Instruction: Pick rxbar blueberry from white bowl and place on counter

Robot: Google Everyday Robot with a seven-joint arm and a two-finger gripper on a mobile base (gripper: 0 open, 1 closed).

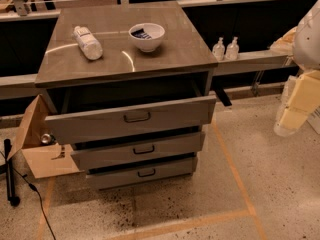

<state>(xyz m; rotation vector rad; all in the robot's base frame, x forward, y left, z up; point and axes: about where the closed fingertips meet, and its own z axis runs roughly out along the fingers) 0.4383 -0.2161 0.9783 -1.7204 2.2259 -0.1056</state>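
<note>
The white bowl stands on the counter, toward the back middle. The rxbar blueberry lies inside it, a dark blue wrapper showing above the rim on the bowl's left side. My gripper shows as a pale yellowish shape at the right edge of the view. It hangs beside the cabinet, well to the right of the bowl and above counter height. It holds nothing that I can see.
A white plastic bottle lies on its side on the counter left of the bowl. The top drawer is pulled out, the two lower ones slightly. An open cardboard box sits on the floor at left. Two small bottles stand on a ledge at right.
</note>
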